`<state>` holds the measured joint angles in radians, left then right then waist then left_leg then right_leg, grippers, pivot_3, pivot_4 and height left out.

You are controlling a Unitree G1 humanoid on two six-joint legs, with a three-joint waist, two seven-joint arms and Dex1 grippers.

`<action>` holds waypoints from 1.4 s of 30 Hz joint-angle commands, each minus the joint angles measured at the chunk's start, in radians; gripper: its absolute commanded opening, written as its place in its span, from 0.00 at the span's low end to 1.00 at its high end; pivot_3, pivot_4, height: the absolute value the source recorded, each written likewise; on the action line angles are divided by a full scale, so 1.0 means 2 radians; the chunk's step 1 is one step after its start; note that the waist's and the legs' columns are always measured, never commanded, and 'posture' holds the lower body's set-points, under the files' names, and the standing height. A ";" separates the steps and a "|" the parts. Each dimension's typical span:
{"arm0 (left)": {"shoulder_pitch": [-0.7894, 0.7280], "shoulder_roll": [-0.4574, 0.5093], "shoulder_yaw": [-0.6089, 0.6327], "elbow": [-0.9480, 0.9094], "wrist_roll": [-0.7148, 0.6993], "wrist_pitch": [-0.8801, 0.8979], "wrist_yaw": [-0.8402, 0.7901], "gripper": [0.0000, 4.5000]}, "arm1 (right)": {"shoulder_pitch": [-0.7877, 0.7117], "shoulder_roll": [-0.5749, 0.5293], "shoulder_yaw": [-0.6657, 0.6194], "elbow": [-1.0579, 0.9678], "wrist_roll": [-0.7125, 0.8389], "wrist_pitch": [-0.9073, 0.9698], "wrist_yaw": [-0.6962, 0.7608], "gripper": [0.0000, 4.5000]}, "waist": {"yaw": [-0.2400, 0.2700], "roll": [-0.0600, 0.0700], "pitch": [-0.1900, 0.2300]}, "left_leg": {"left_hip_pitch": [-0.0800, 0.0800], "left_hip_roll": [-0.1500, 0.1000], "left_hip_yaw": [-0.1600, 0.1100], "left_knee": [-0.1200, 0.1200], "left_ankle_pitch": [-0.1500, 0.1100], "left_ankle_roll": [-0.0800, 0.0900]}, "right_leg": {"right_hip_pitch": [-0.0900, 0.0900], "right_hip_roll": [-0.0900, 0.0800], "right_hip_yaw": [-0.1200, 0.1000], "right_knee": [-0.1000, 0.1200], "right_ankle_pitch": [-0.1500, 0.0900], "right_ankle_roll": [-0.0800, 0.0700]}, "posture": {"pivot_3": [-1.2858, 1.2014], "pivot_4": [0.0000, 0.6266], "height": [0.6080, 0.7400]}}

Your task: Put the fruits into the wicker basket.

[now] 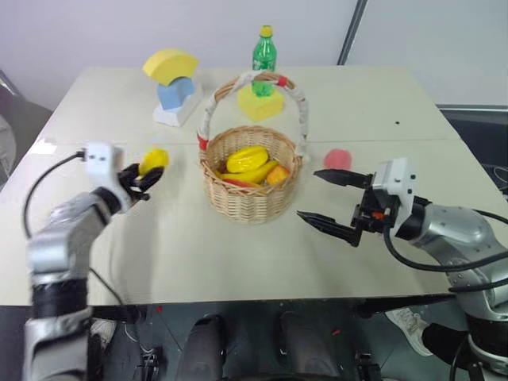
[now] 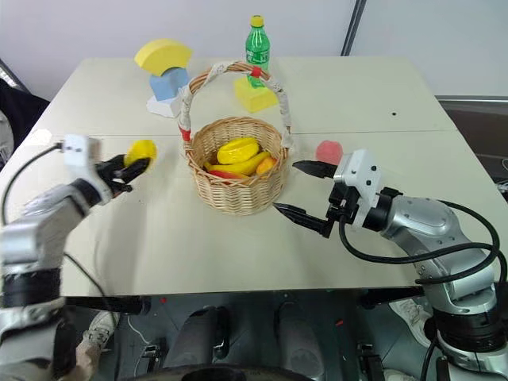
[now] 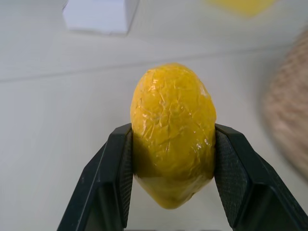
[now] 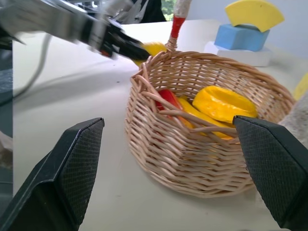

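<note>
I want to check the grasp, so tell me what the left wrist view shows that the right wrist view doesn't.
Left wrist view: the yellow lemon up close, pinched between the left gripper fingers, with its crinkled skin. Right wrist view: the open right gripper facing the wicker basket, with yellow and red fruits inside. Both: the table, part of the basket and the white block.

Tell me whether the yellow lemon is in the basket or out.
Out. The lemon is clamped between the left gripper's fingers above the table, left of the wicker basket.
</note>
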<state>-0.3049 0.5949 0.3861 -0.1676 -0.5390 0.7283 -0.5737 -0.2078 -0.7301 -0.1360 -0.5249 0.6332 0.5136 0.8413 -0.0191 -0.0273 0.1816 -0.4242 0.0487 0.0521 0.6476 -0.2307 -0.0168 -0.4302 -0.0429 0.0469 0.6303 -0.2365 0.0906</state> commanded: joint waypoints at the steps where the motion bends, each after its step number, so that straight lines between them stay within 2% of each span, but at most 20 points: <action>1: 0.018 0.024 0.014 -0.129 -0.109 0.036 -0.064 0.49 | -0.013 0.001 -0.018 0.018 0.008 -0.008 0.003 1.00 | 0.007 0.000 0.000 | 0.000 0.000 0.000 0.000 0.000 0.000 | 0.000 -0.001 0.000 0.000 0.000 0.000 | 0.52 0.24 1.00; 4: -0.035 -0.009 -0.040 -0.159 -0.132 0.058 -0.022 0.49 | -0.016 0.008 -0.007 0.048 -0.008 -0.020 0.006 1.00 | 0.016 0.000 0.000 | 0.000 -0.001 0.001 0.001 0.000 0.000 | 0.002 -0.003 -0.001 -0.001 0.000 0.000 | 0.52 0.24 1.00; 7: -0.092 -0.043 -0.125 -0.143 -0.079 0.057 0.019 0.49 | -0.018 0.014 -0.003 0.062 -0.019 -0.028 0.000 1.00 | 0.015 -0.001 0.000 | 0.000 -0.002 0.000 0.003 0.000 0.000 | 0.004 -0.003 0.000 -0.002 0.000 -0.001 | 0.52 0.24 1.00; 10: -0.122 -0.071 -0.161 -0.109 -0.054 0.050 0.040 0.49 | -0.019 0.022 -0.009 0.063 -0.023 -0.025 -0.017 1.00 | 0.011 -0.001 0.000 | 0.000 -0.003 0.001 0.003 0.000 0.000 | 0.003 -0.002 0.000 -0.002 0.000 0.000 | 0.52 0.24 1.00; 13: -0.135 -0.088 -0.181 -0.084 -0.039 0.035 0.038 0.73 | -0.022 0.031 -0.019 0.075 -0.037 -0.017 -0.058 1.00 | 0.003 -0.001 0.000 | 0.000 -0.003 0.000 0.001 0.000 0.000 | 0.002 -0.001 0.000 -0.001 0.000 0.002 | 0.52 0.24 1.00; 15: -0.136 -0.090 -0.184 -0.080 -0.033 0.029 0.035 0.97 | -0.025 0.036 -0.022 0.081 -0.045 -0.014 -0.079 1.00 | 0.002 -0.001 0.000 | 0.000 -0.002 -0.001 0.001 0.000 0.000 | 0.001 0.000 0.000 0.000 0.000 0.002 | 0.52 0.24 1.00; 16: -0.135 -0.090 -0.182 -0.077 -0.035 0.029 0.033 0.99 | -0.029 0.039 -0.024 0.091 -0.051 -0.011 -0.093 1.00 | 0.001 -0.001 0.000 | 0.000 -0.001 -0.001 0.000 0.000 0.000 | 0.001 0.001 0.000 0.000 0.000 0.002 | 0.52 0.24 1.00; 21: -0.105 -0.080 -0.134 -0.091 -0.093 0.017 -0.026 0.99 | -0.089 0.073 -0.013 0.196 -0.116 -0.004 -0.187 1.00 | -0.002 0.000 0.000 | 0.000 0.000 -0.002 0.001 0.000 0.000 | 0.001 0.002 0.001 0.000 0.000 0.000 | 0.52 0.24 1.00; 24: -0.072 -0.050 -0.130 -0.109 -0.087 -0.003 -0.061 0.99 | -0.131 0.085 0.004 0.285 -0.163 -0.032 -0.211 1.00 | -0.002 0.000 0.000 | 0.001 0.000 -0.001 0.001 0.000 0.000 | 0.001 0.002 0.001 0.000 0.000 0.000 | 0.52 0.24 1.00; 30: -0.022 -0.012 -0.130 -0.142 -0.087 -0.016 -0.082 0.99 | -0.206 0.113 0.005 0.430 -0.184 -0.055 -0.213 1.00 | 0.002 0.000 0.000 | 0.000 0.000 -0.001 0.001 0.000 0.000 | 0.001 0.002 0.001 0.000 0.000 0.000 | 0.52 0.24 1.00; 38: -0.002 -0.016 -0.146 -0.156 -0.076 -0.024 -0.066 0.99 | -0.267 0.131 0.002 0.560 -0.190 -0.071 -0.195 1.00 | 0.000 0.000 0.000 | 0.000 0.000 -0.001 0.001 0.000 0.000 | 0.001 0.002 0.002 0.000 0.000 0.000 | 0.52 0.24 1.00; 41: -0.002 -0.016 -0.150 -0.156 -0.071 -0.027 -0.065 1.00 | -0.271 0.132 0.001 0.568 -0.196 -0.085 -0.194 0.82 | -0.001 0.000 0.000 | 0.000 0.000 -0.001 0.001 0.000 0.000 | 0.001 0.003 0.002 0.000 0.000 0.000 | 0.52 0.24 1.00; 42: -0.001 -0.016 -0.150 -0.156 -0.070 -0.028 -0.065 1.00 | -0.271 0.132 0.000 0.565 -0.196 -0.088 -0.193 0.72 | -0.001 0.000 0.000 | 0.000 0.000 -0.001 0.001 0.000 0.000 | 0.001 0.003 0.002 0.000 0.000 0.000 | 0.52 0.24 1.00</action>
<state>-0.3082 0.5629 0.0874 -0.4373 -0.6820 0.6919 -0.7061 -0.7166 -0.4593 -0.1197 0.6165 0.2457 0.3680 0.4517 -0.0204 -0.0274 0.1814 -0.4240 0.0480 0.0497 0.6489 -0.2304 -0.0165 -0.4290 -0.0376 0.0500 0.6301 -0.2359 0.0907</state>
